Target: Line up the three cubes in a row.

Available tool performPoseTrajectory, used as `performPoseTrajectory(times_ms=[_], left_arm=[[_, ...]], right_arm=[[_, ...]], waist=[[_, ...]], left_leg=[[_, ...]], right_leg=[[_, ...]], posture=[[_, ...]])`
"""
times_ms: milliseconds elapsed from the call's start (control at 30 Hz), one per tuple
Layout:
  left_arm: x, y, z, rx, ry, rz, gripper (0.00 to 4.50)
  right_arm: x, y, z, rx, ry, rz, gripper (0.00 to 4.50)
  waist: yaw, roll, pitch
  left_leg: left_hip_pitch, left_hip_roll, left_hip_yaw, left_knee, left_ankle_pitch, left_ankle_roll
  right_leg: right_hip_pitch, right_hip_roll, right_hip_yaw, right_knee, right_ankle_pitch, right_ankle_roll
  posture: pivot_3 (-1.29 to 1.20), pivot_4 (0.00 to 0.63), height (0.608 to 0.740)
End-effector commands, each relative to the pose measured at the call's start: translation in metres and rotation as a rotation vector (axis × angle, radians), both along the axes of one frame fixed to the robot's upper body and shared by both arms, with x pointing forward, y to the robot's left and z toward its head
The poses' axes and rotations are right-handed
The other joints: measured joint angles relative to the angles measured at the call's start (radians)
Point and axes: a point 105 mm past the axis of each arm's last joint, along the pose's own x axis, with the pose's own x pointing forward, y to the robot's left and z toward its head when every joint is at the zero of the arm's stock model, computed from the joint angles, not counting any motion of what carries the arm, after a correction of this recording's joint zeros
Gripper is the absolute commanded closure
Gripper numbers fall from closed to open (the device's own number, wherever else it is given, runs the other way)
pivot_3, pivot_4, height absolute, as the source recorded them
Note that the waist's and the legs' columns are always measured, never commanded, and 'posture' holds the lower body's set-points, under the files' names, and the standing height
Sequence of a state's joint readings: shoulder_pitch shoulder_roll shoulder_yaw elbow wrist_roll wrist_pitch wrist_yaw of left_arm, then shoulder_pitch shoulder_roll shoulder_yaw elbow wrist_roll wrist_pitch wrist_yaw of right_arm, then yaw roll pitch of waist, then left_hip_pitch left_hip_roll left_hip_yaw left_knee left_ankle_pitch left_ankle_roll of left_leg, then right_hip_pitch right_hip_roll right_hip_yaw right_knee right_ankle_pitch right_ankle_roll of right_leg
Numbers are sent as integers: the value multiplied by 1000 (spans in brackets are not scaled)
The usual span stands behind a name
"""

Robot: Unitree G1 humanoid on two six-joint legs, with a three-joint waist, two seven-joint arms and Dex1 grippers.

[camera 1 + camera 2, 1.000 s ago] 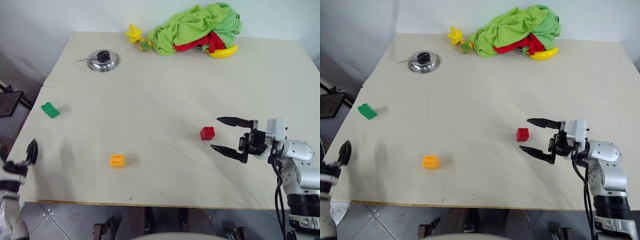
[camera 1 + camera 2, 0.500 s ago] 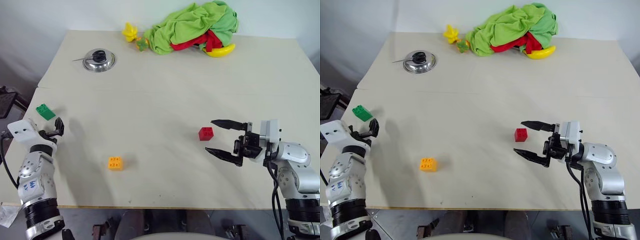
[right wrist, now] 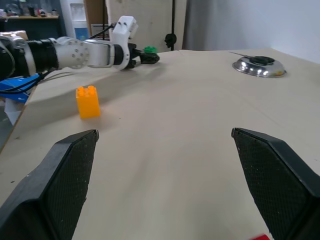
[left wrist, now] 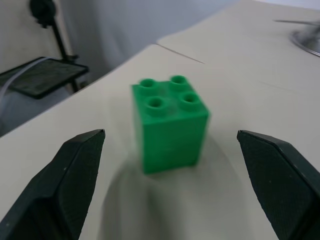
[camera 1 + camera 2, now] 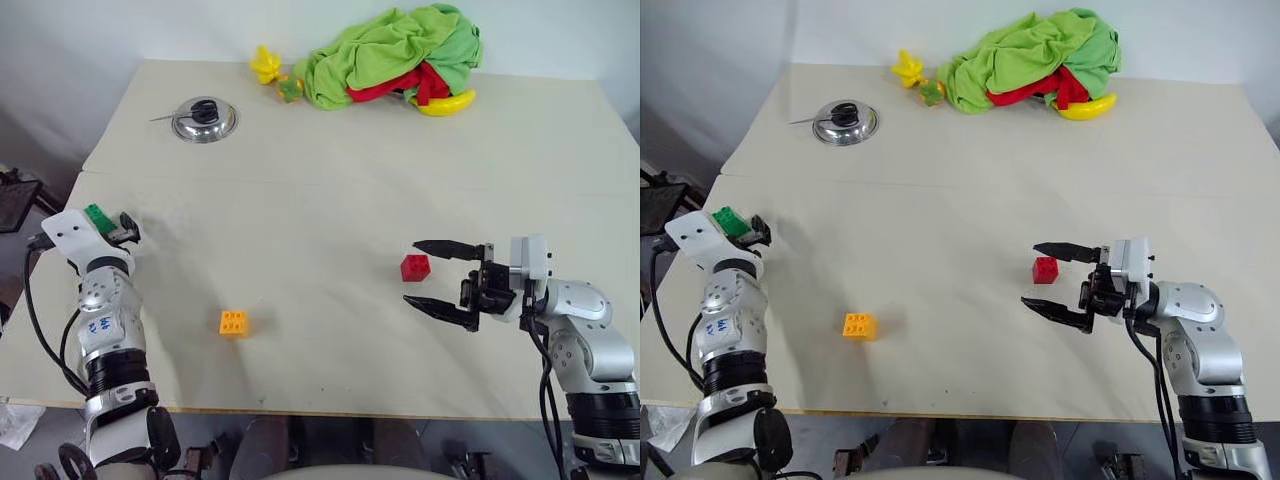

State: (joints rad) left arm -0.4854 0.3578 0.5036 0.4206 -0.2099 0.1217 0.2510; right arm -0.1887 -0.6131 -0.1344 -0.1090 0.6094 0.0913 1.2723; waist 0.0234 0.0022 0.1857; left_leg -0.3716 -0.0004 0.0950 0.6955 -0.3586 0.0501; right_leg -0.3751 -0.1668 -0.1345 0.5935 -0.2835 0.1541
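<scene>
A pale, cream-coloured bench is seen from above in the head views. The small green plastic building-block cube with four studs on top is found at the left edge of the frame, near the bench's left edge. In the left wrist view it is seen standing upright on the bench, ahead of the two black fingers of the left claw, which are spread wide on either side with clear bench between them and the block; nothing is gripped. In the head views the left claw is placed just beside the green cube, which is partly hidden by the white wrist housing.

The small orange-yellow plastic studded cube is set in the lower left part of the frame, well apart from the other two. The small red plastic studded cube is placed right of centre. The right claw is held just beside the red cube, on its right in the frame, with its two black fingers parted widely, one above and one below in the picture; the cube is not enclosed and nothing is held.

At the upper left of the frame a round shiny metal pot lid with a black knob is laid on the bench. At the top centre a crumpled heap of green and red cloth is piled, with a yellow banana-shaped toy at its right end and small yellow and green toys at its left end.
</scene>
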Motion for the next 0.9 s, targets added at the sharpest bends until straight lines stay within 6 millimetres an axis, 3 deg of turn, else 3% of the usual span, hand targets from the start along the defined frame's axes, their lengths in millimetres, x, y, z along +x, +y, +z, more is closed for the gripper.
performPoseTrajectory(times_ms=[33, 300, 333, 433, 467, 567, 633, 700, 833, 900], left_arm=[[2, 4, 11, 32, -47, 30, 402], [10, 4, 6, 20, -50, -23, 2850], [12, 0, 13, 34, -88, -65, 3044], [17, -18, 38, 73, -227, -250, 3040], [18, -28, 49, 90, -285, -347, 3040], [7, -88, 96, 220, -426, -909, 3040], [-4, -120, 108, 277, -423, -1208, 3040], [-14, -152, 115, 336, -383, -1498, 3040], [-15, -193, 113, 387, -274, -1834, 3040], [-11, -222, 98, 407, -184, -2003, 3040]], right_arm=[[-1, 1, 3, 18, -18, -7, 0], [-4, 3, -3, 29, -7, -24, 0], [-5, 2, -4, 27, -7, -29, 0], [-8, -1, -5, 22, -10, -54, 0], [-9, -3, -5, 19, -12, -63, 0], [-17, -19, -2, -2, -15, -117, 0], [-22, -30, -1, -19, -11, -150, 0], [-28, -44, 0, -44, -4, -194, 0], [-41, -62, -1, -84, 14, -261, 0], [-47, -69, -1, -90, 14, -308, 0]], waist=[[2, 0, 0], [1, 0, 0], [1, 0, 0], [2, -1, 0], [2, -1, 0], [1, -2, 1], [1, -2, 1], [3, -2, 0], [5, -1, 0], [2, -1, 0]], left_leg=[[0, 0, 0, 0, 0, 0], [0, 0, 0, 0, 0, 0], [0, 0, 0, 0, 0, 0], [0, 0, 0, 0, 0, 0], [0, 0, 0, 0, 0, 0], [-2, 0, 0, 0, 0, 0], [-3, 0, 0, 1, 0, 0], [-2, 0, 0, 2, 0, 0], [-1, -3, 1, 2, 0, 0], [-1, -3, 2, 2, 0, 0]], right_leg=[[0, 0, 0, 0, 0, 0], [0, 0, -1, 0, 0, 0], [0, 0, -1, 0, 0, 0], [0, 0, 0, 0, 0, 0], [0, 0, -1, 0, 0, 0], [-1, 0, -2, 0, 0, 0], [-2, 1, -2, 0, 0, 0], [-1, 1, -1, -1, 0, 0], [1, 2, -1, -1, 0, 0], [1, 4, -1, -1, 0, 0]], posture=[[0, 150, 740], [0, 150, 740], [0, 150, 740], [0, 150, 740], [0, 150, 740], [0, 150, 740], [0, 150, 740], [0, 150, 740], [0, 150, 740], [0, 150, 740]])
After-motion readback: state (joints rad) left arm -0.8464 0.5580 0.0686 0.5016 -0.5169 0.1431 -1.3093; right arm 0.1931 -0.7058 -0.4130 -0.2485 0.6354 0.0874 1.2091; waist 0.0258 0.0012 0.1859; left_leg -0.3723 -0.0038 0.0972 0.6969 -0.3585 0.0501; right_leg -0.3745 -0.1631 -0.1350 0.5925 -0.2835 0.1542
